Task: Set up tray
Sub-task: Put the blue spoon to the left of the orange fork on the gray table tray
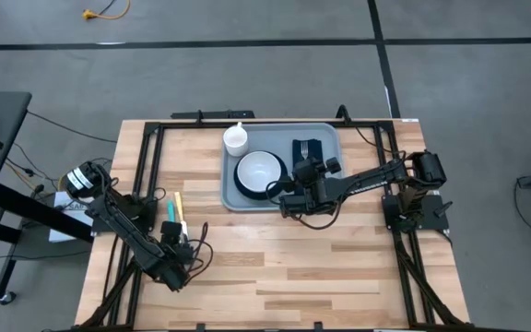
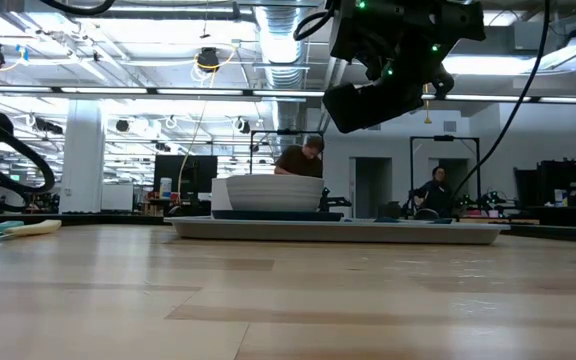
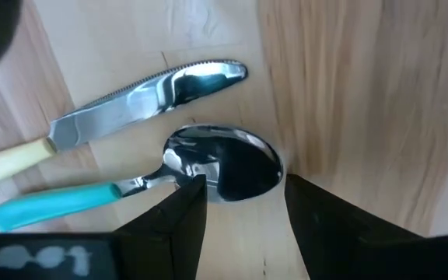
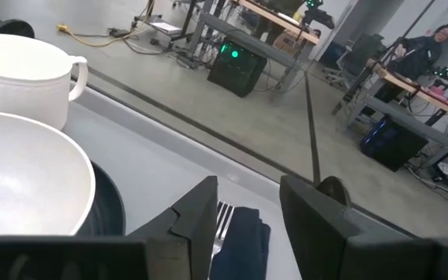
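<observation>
Hidden or cut off: in the high view the near right part of the large light blue-grey rectangular plastic tray (image 1: pixel 230 181) is covered by the right arm, and the silver fork (image 1: pixel 304 148) on the dark navy folded napkin (image 1: pixel 309 150) is seen only in part. In the right wrist view only the fork's tines are seen. In the low view the tray is seen edge-on as a thin slab; its contents are mostly masked by the white bowl (image 1: pixel 260 170).

The tray is found at the far middle of the light wooden table (image 1: pixel 339 267), lying flat, its long axis running left to right along the far edge. On it are noted a white mug (image 1: pixel 236 139), and the bowl seated on a round dark navy plate (image 1: pixel 247 187).

The right gripper (image 1: pixel 309 171) is held above the tray near the napkin, fingers parted, nothing grasped.

The left gripper (image 3: pixel 239 204) is lowered over a teal-handled metal spoon (image 3: pixel 222 164), fingers apart on either side of the bowl end, not closed on it. A cream-handled table knife (image 3: pixel 150 92) is seen just beside the spoon.
</observation>
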